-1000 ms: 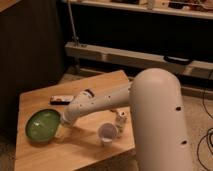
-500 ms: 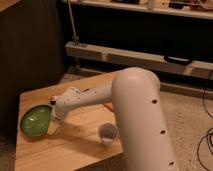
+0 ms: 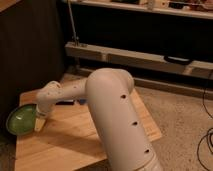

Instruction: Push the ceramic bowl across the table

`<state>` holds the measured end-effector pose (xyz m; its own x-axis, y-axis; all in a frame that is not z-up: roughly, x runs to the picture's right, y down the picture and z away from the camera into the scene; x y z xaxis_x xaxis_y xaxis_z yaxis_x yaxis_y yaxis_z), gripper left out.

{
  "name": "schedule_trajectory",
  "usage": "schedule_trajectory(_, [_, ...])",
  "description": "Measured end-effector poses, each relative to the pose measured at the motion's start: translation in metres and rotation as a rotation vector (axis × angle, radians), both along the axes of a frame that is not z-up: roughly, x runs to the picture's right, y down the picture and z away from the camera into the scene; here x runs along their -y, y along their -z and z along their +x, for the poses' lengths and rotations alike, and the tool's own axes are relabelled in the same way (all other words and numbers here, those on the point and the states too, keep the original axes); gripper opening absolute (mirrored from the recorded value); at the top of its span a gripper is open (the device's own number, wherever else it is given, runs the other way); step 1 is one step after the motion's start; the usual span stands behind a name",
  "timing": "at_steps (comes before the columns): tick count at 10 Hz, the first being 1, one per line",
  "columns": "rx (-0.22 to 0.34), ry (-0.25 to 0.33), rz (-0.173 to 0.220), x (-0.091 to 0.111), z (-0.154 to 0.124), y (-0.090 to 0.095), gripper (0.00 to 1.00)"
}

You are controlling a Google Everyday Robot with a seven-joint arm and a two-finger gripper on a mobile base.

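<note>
1. Pushing any more could have tipped the ceramic bowl (image 3: 21,119) off the table (image 3: 75,137), because it sat at the far left edge and part of it seemed to hang over.
2. My gripper (image 3: 40,122) was right beside the bowl's right rim.
3. The bowl sat flat, open side up. Being round, it had no long side.
</note>
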<state>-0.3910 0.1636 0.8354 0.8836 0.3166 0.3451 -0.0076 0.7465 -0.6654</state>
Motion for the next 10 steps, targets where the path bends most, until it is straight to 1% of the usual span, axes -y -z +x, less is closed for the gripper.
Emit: schedule_trajectory(10, [-0.002,0.004,-0.001,0.0001,0.0015,-0.0007,0.8])
